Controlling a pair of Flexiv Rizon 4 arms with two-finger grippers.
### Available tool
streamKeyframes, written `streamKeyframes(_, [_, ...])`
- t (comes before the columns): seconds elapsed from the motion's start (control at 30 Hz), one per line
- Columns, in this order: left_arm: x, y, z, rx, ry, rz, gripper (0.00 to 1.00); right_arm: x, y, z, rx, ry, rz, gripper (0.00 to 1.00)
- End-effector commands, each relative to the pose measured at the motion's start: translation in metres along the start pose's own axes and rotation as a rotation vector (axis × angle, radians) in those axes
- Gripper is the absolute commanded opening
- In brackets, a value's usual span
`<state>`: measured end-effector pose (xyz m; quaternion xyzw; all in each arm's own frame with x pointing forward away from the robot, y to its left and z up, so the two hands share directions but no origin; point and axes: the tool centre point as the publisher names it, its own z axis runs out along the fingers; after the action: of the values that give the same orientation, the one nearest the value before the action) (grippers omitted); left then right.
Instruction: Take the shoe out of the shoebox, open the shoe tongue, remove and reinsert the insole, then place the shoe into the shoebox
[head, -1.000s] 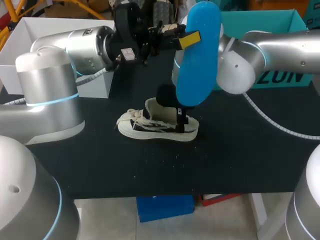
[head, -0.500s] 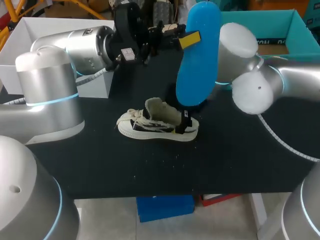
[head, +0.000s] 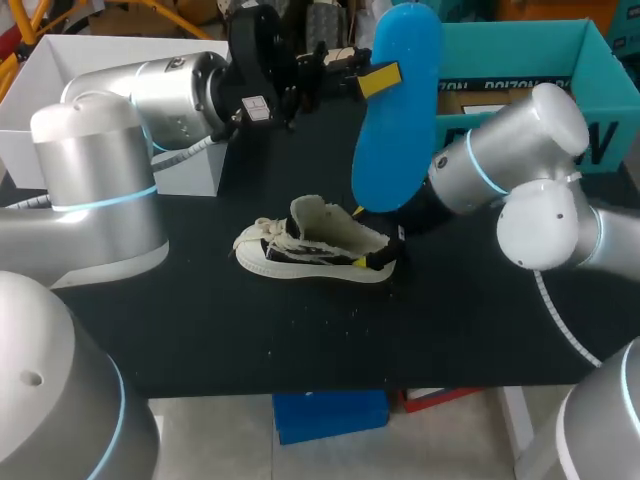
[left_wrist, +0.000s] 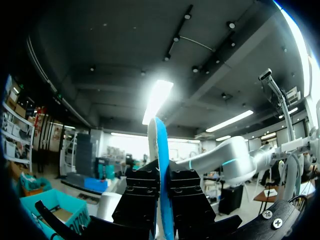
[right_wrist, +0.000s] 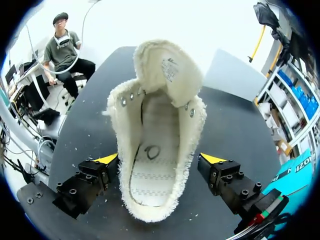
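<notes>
**A:** Head view, item one?

**B:** Shoe (head: 315, 252), one, white and black. It lies on its sole on the black table (head: 250, 330), near the middle. The long axis runs across the table, with the toe toward my left side and the heel toward my right. The tongue (head: 308, 212) is lifted up and the mouth gapes.

**A:** Item two?

**B:** Insole (head: 397, 110), one, blue, held in the air above and behind the shoe's heel. Its long axis is nearly upright. The left gripper (head: 385, 78) has it pinched at the upper part, a yellow tip showing against the blue.

**A:** The other arm?

**B:** The right gripper (head: 385, 260) is low at the shoe's heel. The teal shoebox (head: 520, 45) is open at the far right of the table, behind that arm. A white box (head: 60, 70) is at the far left.

**A:** Left wrist view?

**B:** The insole (left_wrist: 161, 165) is seen edge-on, standing straight out beyond the left gripper (left_wrist: 162, 200). The black fingers are closed against it from both sides.

**A:** Right wrist view?

**B:** The shoe (right_wrist: 155, 150) is heel-nearest, its long axis running straight away from the right gripper (right_wrist: 159, 160), with the tongue (right_wrist: 167, 70) raised at the far end. The inner floor is visible and carries a dark ring mark. The fingers are spread wide, one yellow tip on each side of the heel end. I cannot tell if either touches the collar.
</notes>
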<state>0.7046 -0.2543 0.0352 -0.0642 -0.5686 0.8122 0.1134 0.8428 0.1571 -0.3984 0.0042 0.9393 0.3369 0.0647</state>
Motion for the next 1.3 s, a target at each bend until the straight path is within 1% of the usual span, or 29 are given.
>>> streamKeyframes(0.03, [0.001,0.001,-0.001,-0.001,0.002,0.002,0.0,0.005,-0.008,-0.003,-0.099,-0.009,0.005,1.0])
streamKeyframes(0.17, [0.001,0.001,-0.001,-0.001,0.002,0.002,0.0,0.007,-0.011,-0.004,-0.12,-0.011,0.016,1.0])
streamKeyframes(0.43, [0.001,0.001,-0.001,-0.001,0.002,0.002,0.0,0.012,-0.016,0.002,-0.19,-0.015,0.031,1.0])
streamKeyframes(0.8, [0.001,0.001,-0.001,-0.001,0.002,0.002,0.0,0.014,-0.023,0.005,-0.233,-0.03,0.055,1.0])
streamKeyframes(1.1, [0.001,0.001,-0.001,-0.001,0.002,0.002,0.0,0.018,-0.028,0.008,-0.246,-0.031,0.07,1.0])
streamKeyframes(1.23, [0.001,0.001,-0.001,-0.001,0.002,0.002,0.0,0.018,-0.03,0.006,-0.231,-0.027,0.077,1.0])
streamKeyframes(1.3, [0.001,0.001,-0.001,-0.001,0.002,0.002,0.0,0.017,-0.031,0.004,-0.206,-0.019,0.089,1.0])
